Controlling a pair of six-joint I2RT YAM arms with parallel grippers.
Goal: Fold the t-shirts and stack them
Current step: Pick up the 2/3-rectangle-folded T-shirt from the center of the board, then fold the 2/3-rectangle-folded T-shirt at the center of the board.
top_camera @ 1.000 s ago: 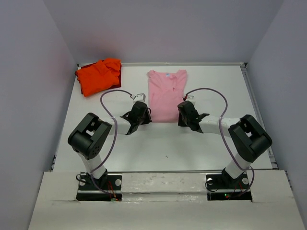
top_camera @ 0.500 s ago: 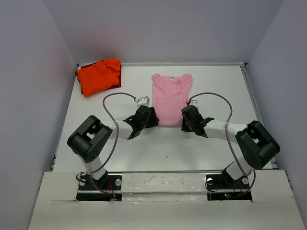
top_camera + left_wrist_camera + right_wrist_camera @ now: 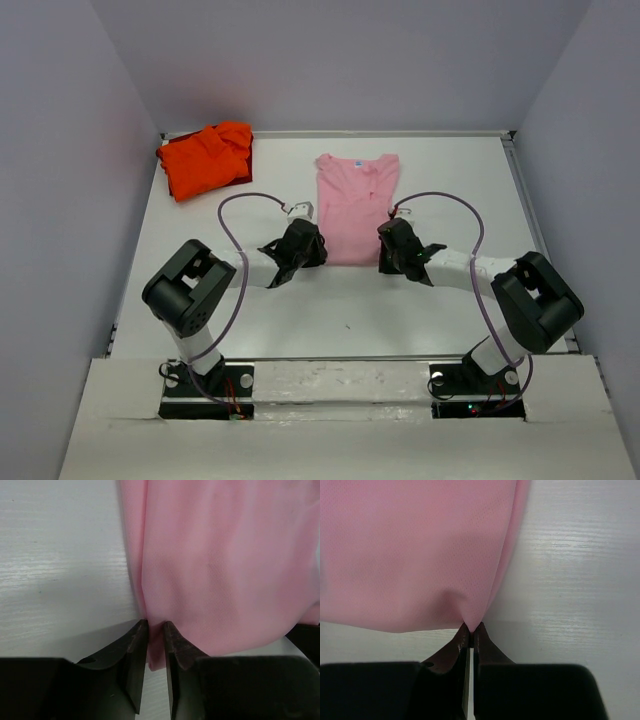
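In the top view, the pink t-shirt (image 3: 357, 205) lies folded narrow at 12 o'clock on the bench (image 3: 300, 310), a little farther toward 3 o'clock than a second ago. Both arms have shifted with it, the left fingers (image 3: 312, 250) and right fingers (image 3: 388, 250) at its near corners. The orange-red t-shirt (image 3: 205, 158) sits unmoved at 10 o'clock. The left wrist view adds that its fingers (image 3: 135, 660) stand narrowly apart with the hem between them; whether they press it I cannot tell. The right wrist view shows its fingers (image 3: 485, 655) pinched tight on the other corner, the cloth puckering there.
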